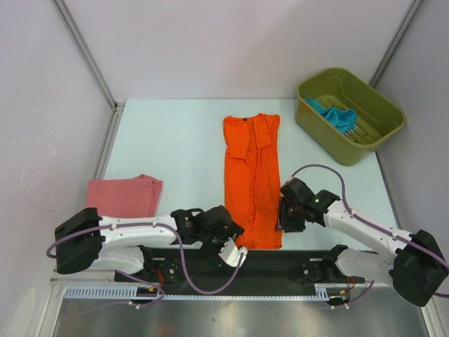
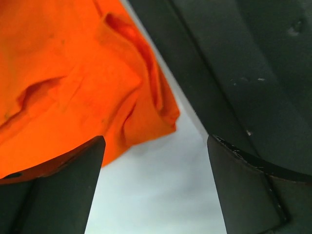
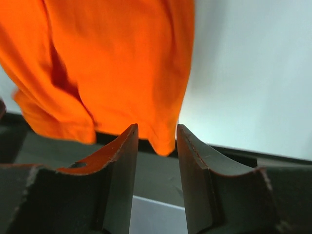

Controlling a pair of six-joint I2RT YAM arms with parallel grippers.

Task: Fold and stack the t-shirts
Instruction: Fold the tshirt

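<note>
The orange t-shirt (image 1: 252,179) lies in a long narrow strip down the table's middle, collar at the far end. My left gripper (image 1: 236,251) is open and empty beside the shirt's near left corner. In the left wrist view that corner (image 2: 146,122) lies just beyond the wide-open fingers (image 2: 155,141). My right gripper (image 1: 284,216) is at the near right corner. In the right wrist view its jaws (image 3: 157,127) stand apart with the hem corner (image 3: 163,141) between the tips. The pink t-shirt (image 1: 123,194) lies folded at the left. The teal-blue t-shirt (image 1: 335,114) lies in the bin. The white one is out of view.
An olive-green bin (image 1: 330,144) stands at the back right. A black base strip (image 1: 280,263) runs along the near edge under the shirt's hem. Metal frame posts (image 1: 84,53) rise at the back corners.
</note>
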